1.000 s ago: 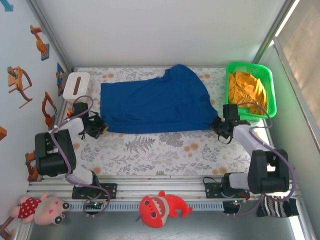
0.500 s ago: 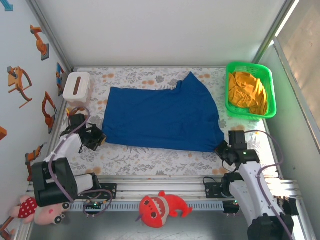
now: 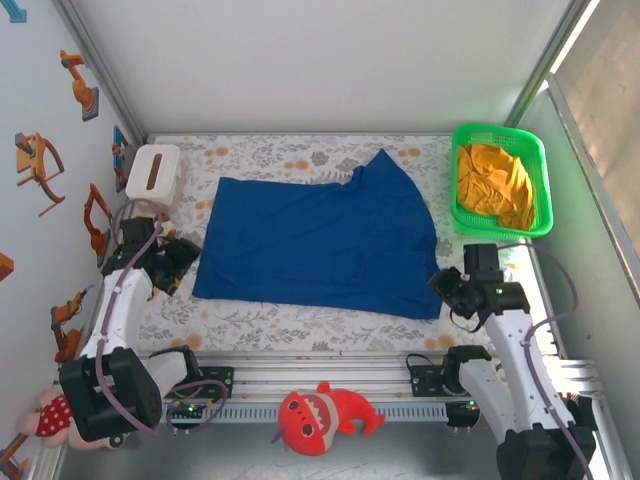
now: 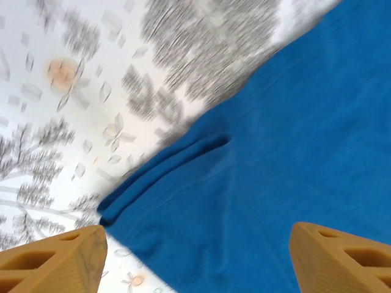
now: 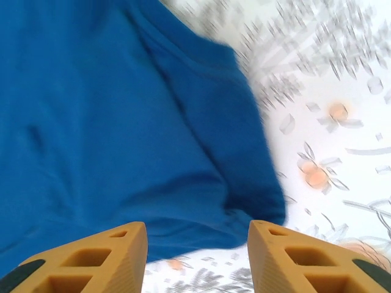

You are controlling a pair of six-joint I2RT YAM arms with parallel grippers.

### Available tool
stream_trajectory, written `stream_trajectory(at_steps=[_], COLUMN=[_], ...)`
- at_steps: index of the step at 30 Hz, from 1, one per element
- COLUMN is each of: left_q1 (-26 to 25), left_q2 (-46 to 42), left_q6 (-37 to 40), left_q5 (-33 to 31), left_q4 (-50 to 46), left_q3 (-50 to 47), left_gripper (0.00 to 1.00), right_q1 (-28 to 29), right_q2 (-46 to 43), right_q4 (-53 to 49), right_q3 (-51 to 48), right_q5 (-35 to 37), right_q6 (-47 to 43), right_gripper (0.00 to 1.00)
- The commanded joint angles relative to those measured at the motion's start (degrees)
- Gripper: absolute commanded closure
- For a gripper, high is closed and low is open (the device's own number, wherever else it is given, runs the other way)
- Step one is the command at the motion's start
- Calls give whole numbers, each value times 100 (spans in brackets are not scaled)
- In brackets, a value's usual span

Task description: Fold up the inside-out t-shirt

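Inside-out t-shirt (image 3: 320, 240) is royal blue and spread flat across the middle of the floral tabletop (image 3: 300, 315), with one corner peaking toward the far edge.

Left fingers (image 3: 172, 262) are just beside the shirt's near-left corner. In the left wrist view they are spread wide with nothing between them, and a folded hem edge of the shirt lies below the gap, on the tabletop.

Right fingers (image 3: 447, 288) are just beside the near-right corner. In the right wrist view they are parted and grip nothing — the shirt's corner lies under the gap. Cannot tell whether they touch the cloth.

White tissue box (image 3: 153, 170) is at far left. Green basket (image 3: 500, 128) is at far right, apart from the shirt — it holds an orange-yellow garment (image 3: 492, 180).
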Motion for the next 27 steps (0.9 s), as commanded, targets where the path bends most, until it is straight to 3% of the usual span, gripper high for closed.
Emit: stream_trajectory(at_steps=[1, 8, 13, 21, 27], left_q1=[26, -13, -286, -847, -913], left_q2=[273, 1544, 2724, 4656, 5641], left_q6=[400, 959, 1267, 1684, 1946], left_q5=[-40, 693, 875, 681, 304], left_q4=[-77, 392, 498, 307, -98], left_q3=[549, 1699, 2813, 4647, 5643], left_gripper=[21, 21, 21, 21, 20], right_q1=[-2, -4, 5, 41, 154], right_q2=[427, 1963, 3340, 5712, 7481], right_q4=[144, 755, 1130, 1390, 1237], right_q3=[662, 2032, 3186, 5286, 7126], right_q5=[58, -30, -70, -84, -103], right_q6=[-415, -808, -1001, -1254, -1327], right_gripper=[55, 55, 55, 55, 54])
